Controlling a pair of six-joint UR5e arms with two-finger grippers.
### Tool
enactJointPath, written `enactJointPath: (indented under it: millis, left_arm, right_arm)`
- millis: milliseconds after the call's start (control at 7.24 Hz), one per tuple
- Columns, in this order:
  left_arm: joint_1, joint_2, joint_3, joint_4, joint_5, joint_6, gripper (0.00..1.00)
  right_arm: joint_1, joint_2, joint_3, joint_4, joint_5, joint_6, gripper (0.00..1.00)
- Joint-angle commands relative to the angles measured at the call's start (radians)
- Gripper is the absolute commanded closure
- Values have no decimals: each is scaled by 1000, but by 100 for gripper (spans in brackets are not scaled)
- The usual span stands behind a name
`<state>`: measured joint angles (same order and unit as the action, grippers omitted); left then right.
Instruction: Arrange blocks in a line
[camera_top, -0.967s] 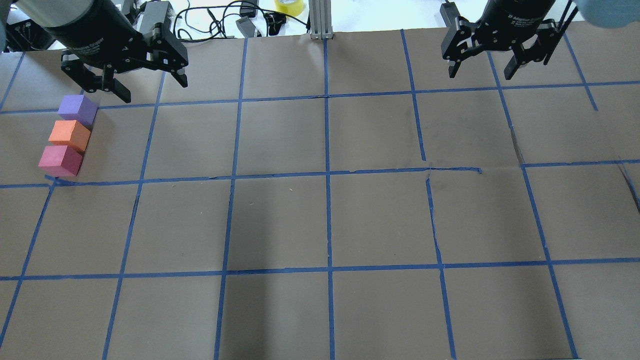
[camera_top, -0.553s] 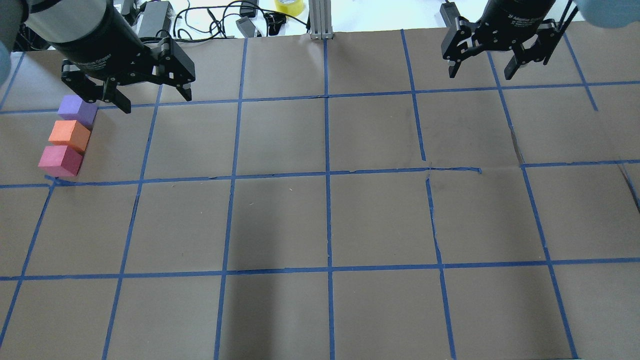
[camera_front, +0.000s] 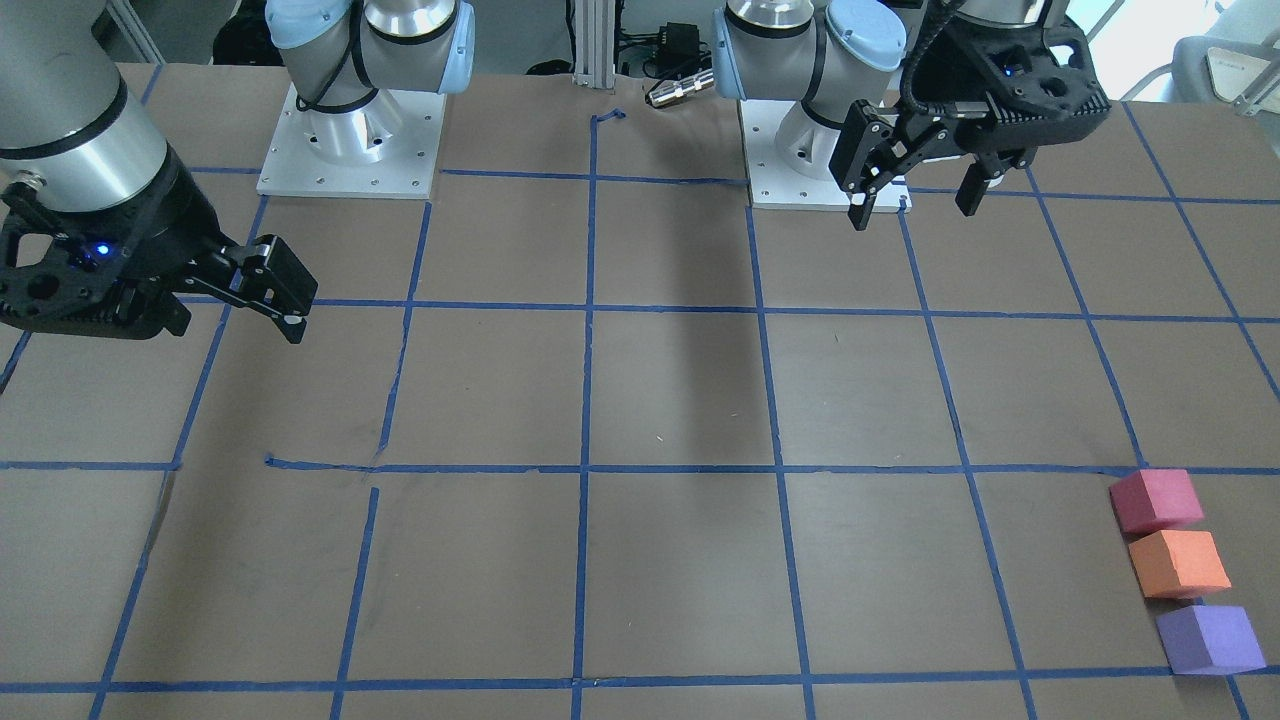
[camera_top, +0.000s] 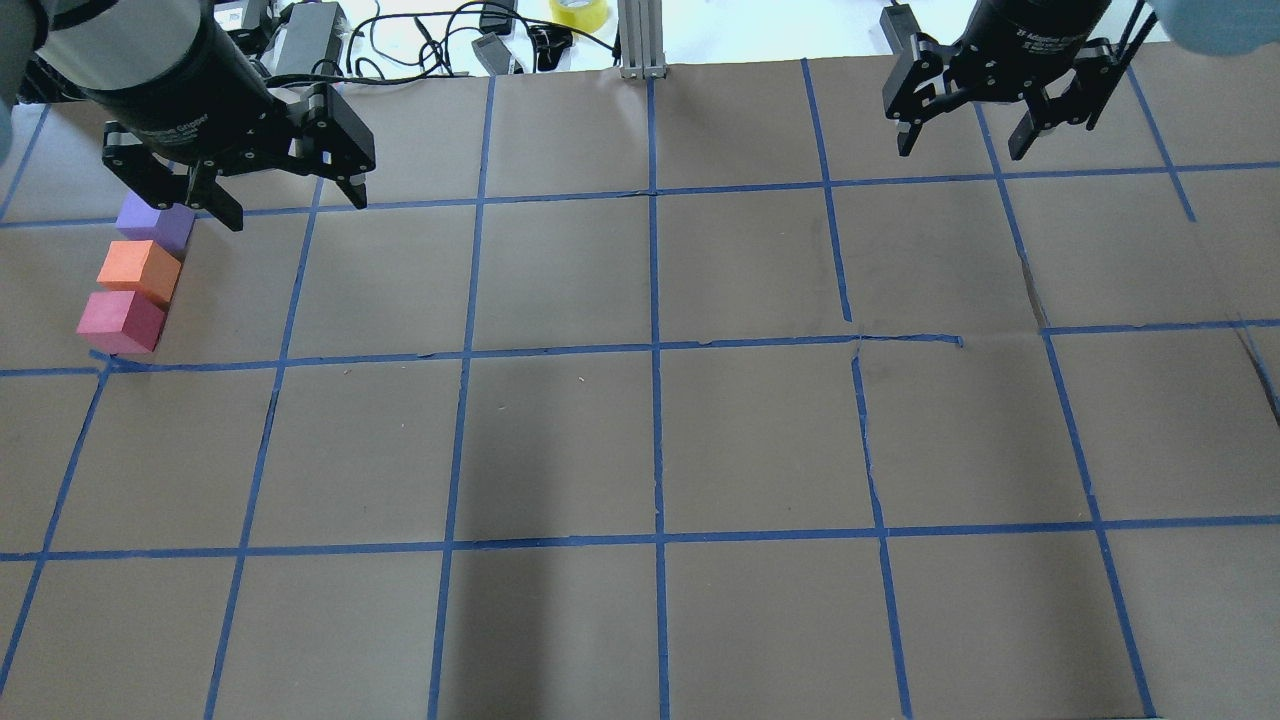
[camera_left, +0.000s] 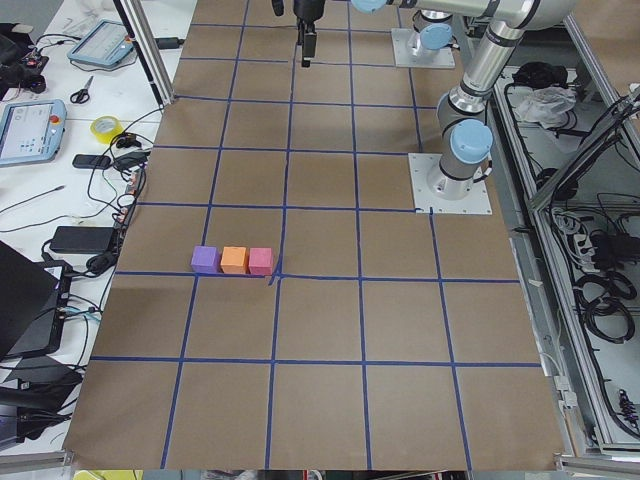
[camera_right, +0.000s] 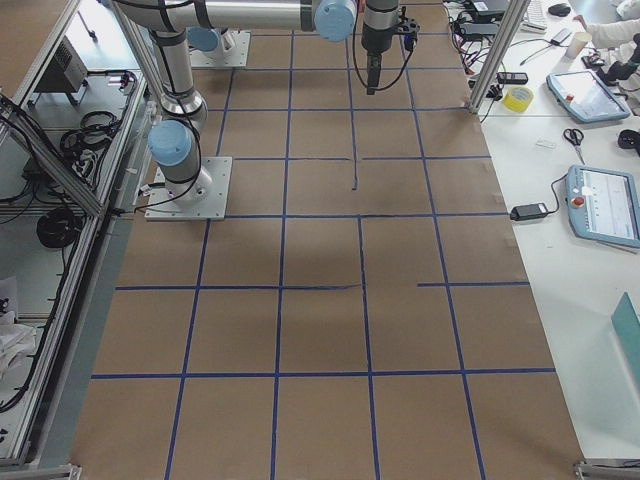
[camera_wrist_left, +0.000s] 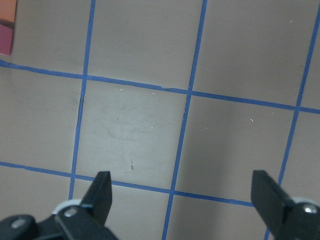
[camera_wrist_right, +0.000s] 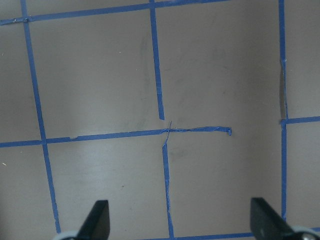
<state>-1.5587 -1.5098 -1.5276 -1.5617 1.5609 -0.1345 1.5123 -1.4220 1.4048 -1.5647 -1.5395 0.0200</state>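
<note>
Overhead exterior shows the three blocks in a short straight row on the table (camera_top: 560, 440), which is covered in brown paper and marked off in squares with blue tape. The row lies far out on the robot's left side. The purple block (camera_top: 152, 224) is farthest from the robot, the orange block (camera_top: 139, 269) is in the middle, and the red-pink block (camera_top: 119, 322) is nearest the robot, its corner just beside a crossing of the tape lines. Each block sits just beside the next, all flat on the paper.

The left gripper (camera_top: 292, 208) hangs above the table with its fingers spread wide and nothing between them. From this angle one fingertip overlaps the purple block's far edge, but the front-facing camera places the gripper close to its arm's base and well apart from the row. The left wrist camera looks down past two parted fingers at bare paper and tape, with only a sliver of orange and red-pink at the upper left corner.

The right gripper (camera_top: 960, 150) is on the opposite side of the table, well away from the blocks – also spread and empty, as its wrist camera confirms.

Beyond the table's far edge lie cables (camera_top: 420, 40) and a yellow tape roll (camera_top: 578, 12).
</note>
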Motion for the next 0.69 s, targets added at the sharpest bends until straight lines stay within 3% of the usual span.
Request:
enactJointPath:
  millis: [0, 553]
  left_arm:
    - [8, -7, 7, 0, 7, 122, 0]
    - [5, 5, -11, 2, 13, 133, 0]
  right_arm:
    - [0, 0, -1, 0, -1, 0, 0]
    - [0, -2, -1, 0, -1, 0, 0]
